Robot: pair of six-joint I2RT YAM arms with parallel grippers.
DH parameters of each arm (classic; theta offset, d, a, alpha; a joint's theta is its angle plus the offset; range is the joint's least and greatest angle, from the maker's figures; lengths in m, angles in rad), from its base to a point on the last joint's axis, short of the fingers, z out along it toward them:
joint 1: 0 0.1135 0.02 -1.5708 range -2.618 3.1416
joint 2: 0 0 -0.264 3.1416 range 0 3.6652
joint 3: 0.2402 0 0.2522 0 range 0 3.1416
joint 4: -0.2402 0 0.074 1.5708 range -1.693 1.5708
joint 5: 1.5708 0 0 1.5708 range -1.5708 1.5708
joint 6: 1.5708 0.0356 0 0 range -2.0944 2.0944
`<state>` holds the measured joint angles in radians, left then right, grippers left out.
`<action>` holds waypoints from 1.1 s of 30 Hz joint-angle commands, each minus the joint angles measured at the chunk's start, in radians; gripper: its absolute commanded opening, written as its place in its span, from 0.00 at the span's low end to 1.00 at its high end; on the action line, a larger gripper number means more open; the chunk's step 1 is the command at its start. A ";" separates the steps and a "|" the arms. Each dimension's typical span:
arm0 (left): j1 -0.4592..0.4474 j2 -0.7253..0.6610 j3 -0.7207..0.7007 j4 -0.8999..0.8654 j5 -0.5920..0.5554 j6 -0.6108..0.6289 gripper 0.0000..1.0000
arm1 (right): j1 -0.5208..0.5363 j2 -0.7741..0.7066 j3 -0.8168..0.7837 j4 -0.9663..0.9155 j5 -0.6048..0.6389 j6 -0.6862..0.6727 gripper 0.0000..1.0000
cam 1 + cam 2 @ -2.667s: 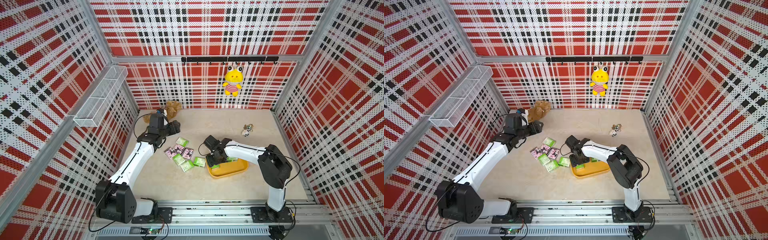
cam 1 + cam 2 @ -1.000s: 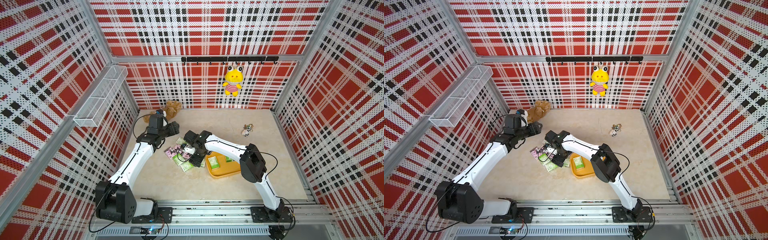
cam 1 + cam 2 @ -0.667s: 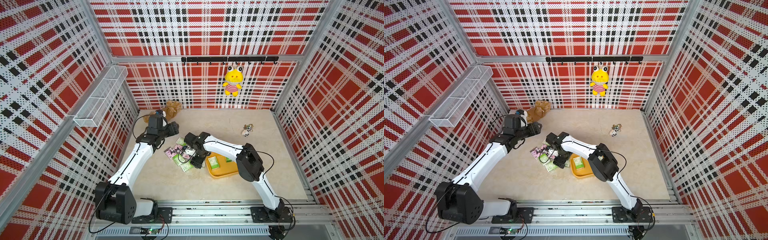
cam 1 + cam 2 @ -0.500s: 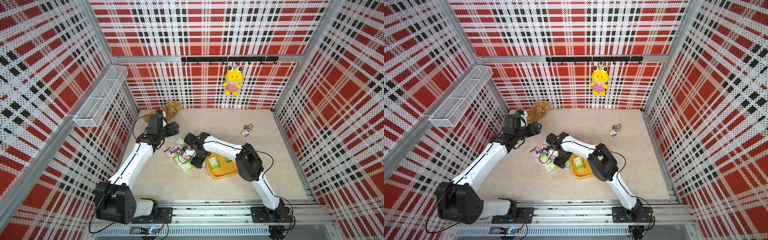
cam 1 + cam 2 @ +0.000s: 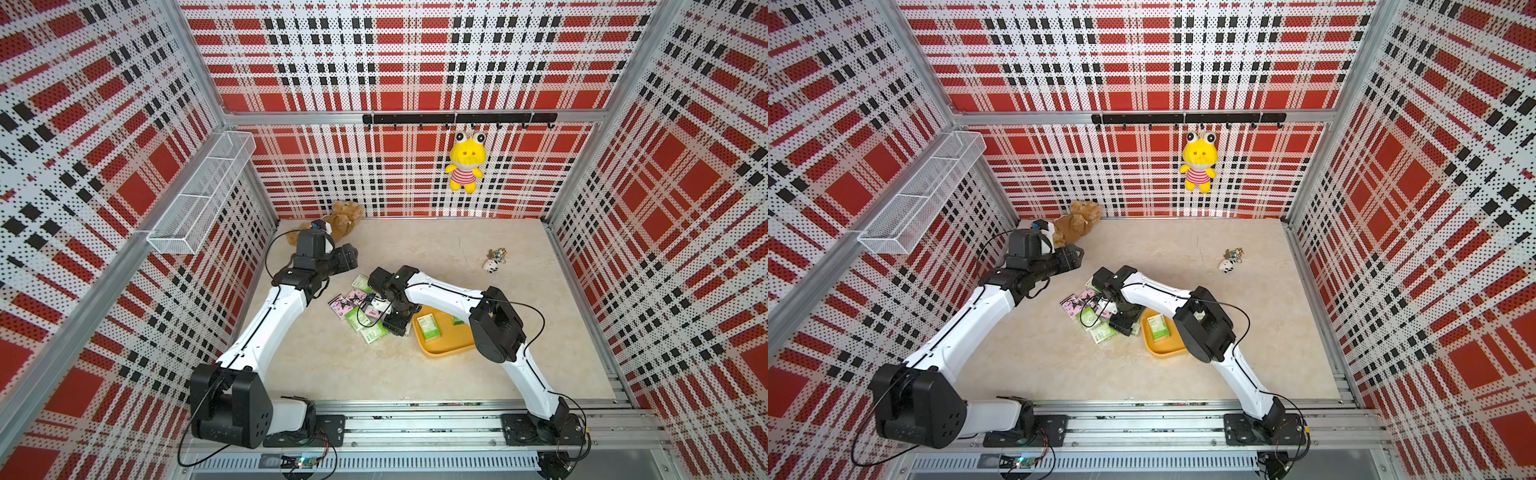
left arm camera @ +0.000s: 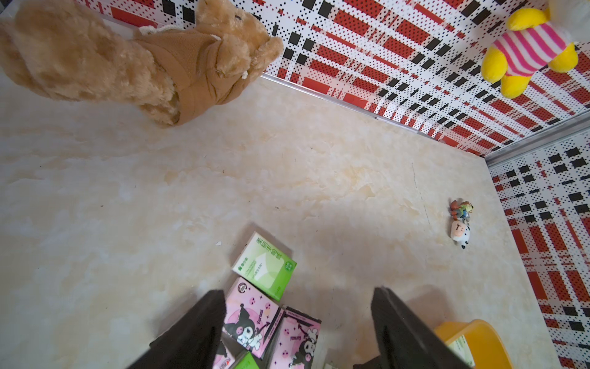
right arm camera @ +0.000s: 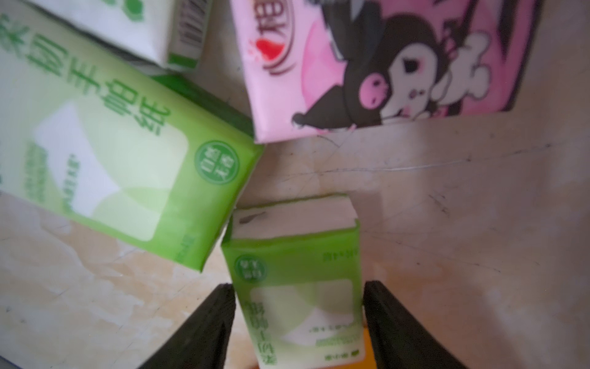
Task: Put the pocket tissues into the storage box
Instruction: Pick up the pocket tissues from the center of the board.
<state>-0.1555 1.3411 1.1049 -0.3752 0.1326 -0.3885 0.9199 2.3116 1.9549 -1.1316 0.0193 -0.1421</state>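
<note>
— On the beige tabletop [image 5: 415, 257], what is that scatter of colour?
— Pocket tissues [image 5: 359, 309]: small flat packs, some green-and-white, some pink with a black cartoon figure. They lie close together, partly overlapping, just beside the storage box [image 5: 446, 348].
— And the one seen up close?
— A green-and-white pack [image 7: 293, 255], its white end showing, sits between the fingers of the right gripper [image 7: 299, 286]. The jaws are closing on its two long sides, right at the box's rim.
— What does the box hold?
— It's a shallow yellow-orange tray. One flat green pack [image 5: 428, 326] lies inside, and a green corner [image 5: 458, 320] of something more shows behind the arm.
— The left gripper [image 6: 298, 290]?
— It hangs above the table by the farthest packs, jaws wide apart, gripping nothing.
</note>
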 commanded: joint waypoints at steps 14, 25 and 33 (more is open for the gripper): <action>0.008 -0.010 0.025 -0.022 0.010 0.041 0.79 | -0.034 0.019 0.078 0.048 0.020 0.064 0.53; 0.000 -0.011 0.039 -0.030 0.009 0.028 0.79 | -0.147 -0.113 0.097 0.110 0.040 0.237 0.53; -0.017 0.004 0.047 -0.029 -0.002 0.025 0.79 | -0.225 -0.458 -0.296 0.202 0.047 0.382 0.53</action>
<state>-0.1623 1.3415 1.1179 -0.3943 0.1326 -0.3626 0.6991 1.9648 1.7420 -0.9718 0.0628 0.1581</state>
